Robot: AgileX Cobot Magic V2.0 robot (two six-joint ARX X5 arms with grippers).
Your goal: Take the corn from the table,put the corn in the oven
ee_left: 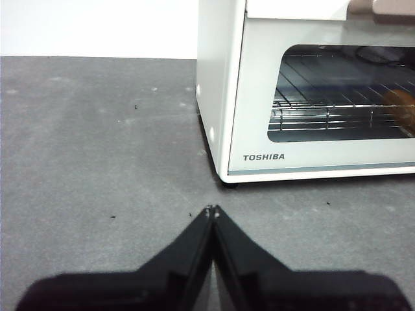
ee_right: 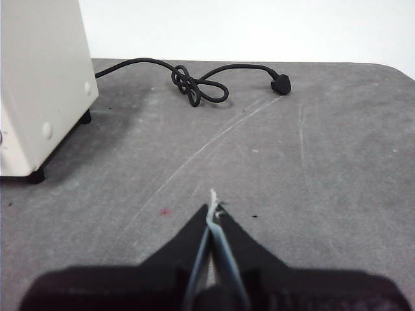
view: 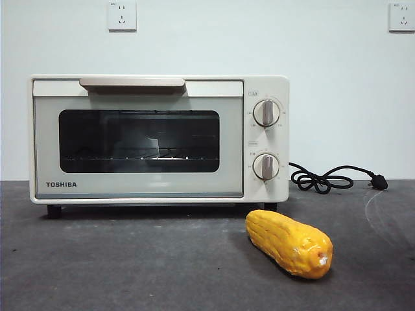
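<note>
The corn (view: 289, 243), a glossy yellow-orange cob with a pale stub end, lies on the dark grey table (view: 130, 259) in front of the oven's right corner. The cream-white TOSHIBA oven (view: 159, 139) stands behind it with its door closed. In the left wrist view my left gripper (ee_left: 212, 210) is shut and empty above the table, off the oven's (ee_left: 311, 91) left front corner. My right gripper (ee_right: 213, 208) is shut and empty over bare table to the right of the oven (ee_right: 39, 84). Neither wrist view shows the corn, and neither arm shows in the front view.
The oven's black power cord (view: 331, 178) lies coiled on the table to the right of the oven, with its plug (ee_right: 281, 84) at the far end. A white wall with two sockets (view: 122, 14) stands behind.
</note>
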